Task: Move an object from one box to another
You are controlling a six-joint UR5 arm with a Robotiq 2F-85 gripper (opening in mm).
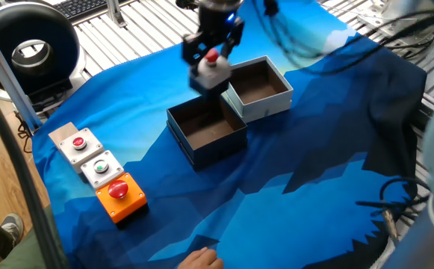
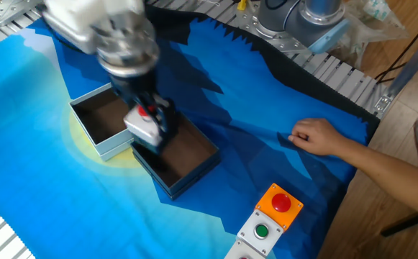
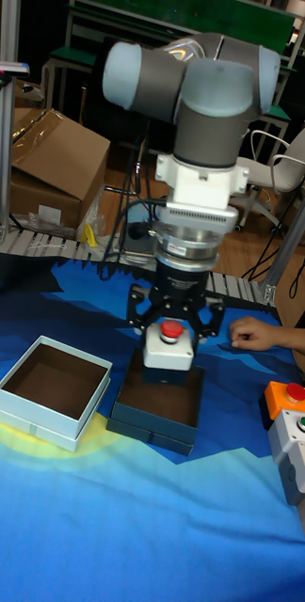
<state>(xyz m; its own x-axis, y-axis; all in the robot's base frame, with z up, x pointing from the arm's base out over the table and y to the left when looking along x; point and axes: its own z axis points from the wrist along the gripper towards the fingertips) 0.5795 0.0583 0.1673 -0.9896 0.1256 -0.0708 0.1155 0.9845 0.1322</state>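
Tall fixed view: gripper (image 3: 174, 340) is clamping the white switch box (image 3: 170, 349), hanging just above the navy box (image 3: 155, 402), beside the pale box (image 3: 47, 383).

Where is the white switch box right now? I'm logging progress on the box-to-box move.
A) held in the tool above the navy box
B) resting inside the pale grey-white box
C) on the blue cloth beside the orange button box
A: the tool grips the white switch box, hanging just above the navy box; the pale grey-white box is empty.
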